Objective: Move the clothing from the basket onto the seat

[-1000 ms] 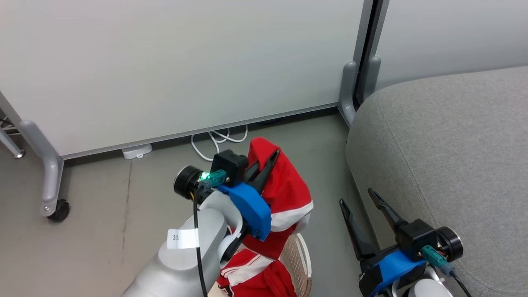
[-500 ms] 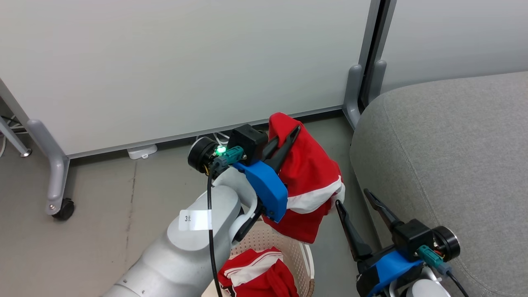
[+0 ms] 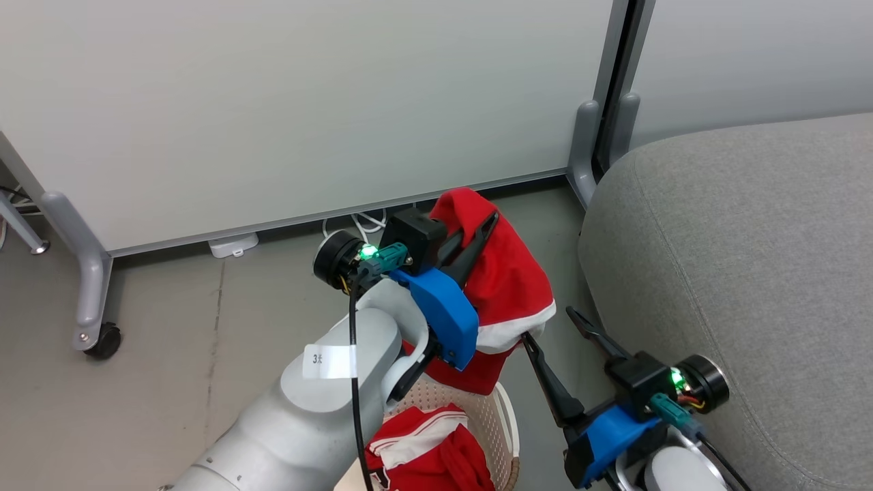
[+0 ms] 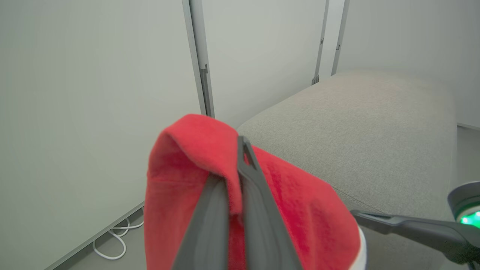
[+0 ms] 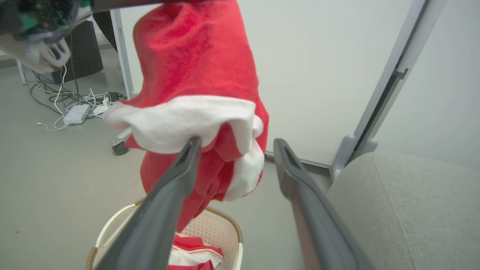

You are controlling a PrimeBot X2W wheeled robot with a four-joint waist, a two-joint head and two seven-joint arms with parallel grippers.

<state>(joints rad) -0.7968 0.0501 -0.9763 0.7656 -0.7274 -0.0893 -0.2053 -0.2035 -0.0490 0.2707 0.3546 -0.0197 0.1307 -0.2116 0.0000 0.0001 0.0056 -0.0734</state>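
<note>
My left gripper [image 3: 487, 221] is shut on a red garment [image 3: 508, 279] with a white band, pinching its top fold [image 4: 195, 150] and holding it up above the basket [image 3: 503, 416]. The cloth hangs beside the grey seat [image 3: 736, 239]. Its lower hem [image 5: 210, 123] dangles over the basket's far side. My right gripper [image 3: 549, 326] is open, with its left fingertip at the white hem. In the right wrist view [image 5: 238, 142] the hem's bunched end hangs between the spread fingers. A second red-and-white garment [image 3: 436, 443] lies in the cream basket [image 5: 225, 225].
White partition panels on grey feet [image 3: 593, 136] stand behind, with a caster [image 3: 102, 341] at the left. A white cable [image 3: 365, 221] and a small adapter [image 3: 232, 245] lie on the floor at the wall. More cables and a power strip [image 5: 77, 112] lie further off.
The left gripper has lifted the red garment up and to the right, clear of the basket. The right gripper has moved left to the garment's white hem.
</note>
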